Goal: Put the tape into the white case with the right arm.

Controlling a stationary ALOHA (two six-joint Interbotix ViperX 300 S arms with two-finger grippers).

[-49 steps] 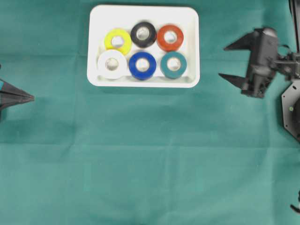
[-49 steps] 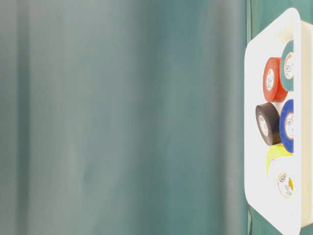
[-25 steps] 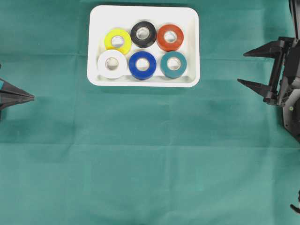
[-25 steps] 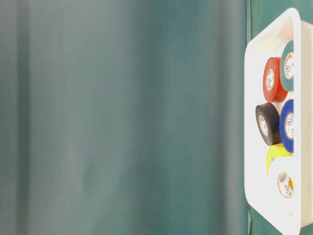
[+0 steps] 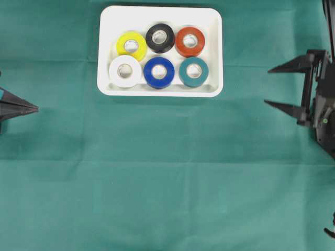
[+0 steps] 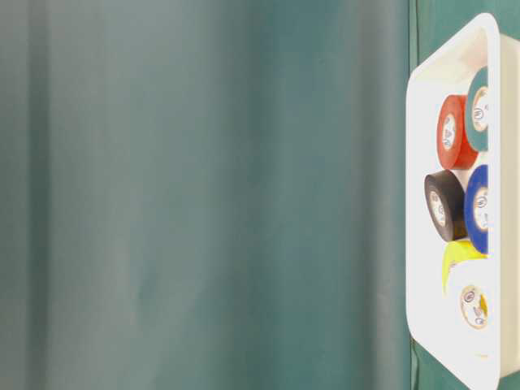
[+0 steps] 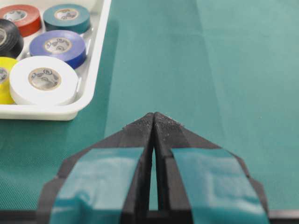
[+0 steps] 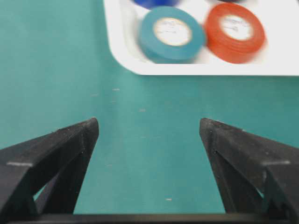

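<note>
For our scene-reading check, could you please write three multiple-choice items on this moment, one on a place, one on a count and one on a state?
1. Where is the teal roll in the overhead view?
A. front row of the case, right end
B. back row, left end
C. on the cloth

2. How many rolls lie in the case?
A. four
B. five
C. six

3. How do the right gripper jaws stand?
A. shut on a roll
B. wide open, empty
C. shut, empty

Key: 1 A, it lies below the red roll at the row's right end. 2 C, three rolls in each of two rows. 3 B, the fingers stand well apart over bare cloth.
</note>
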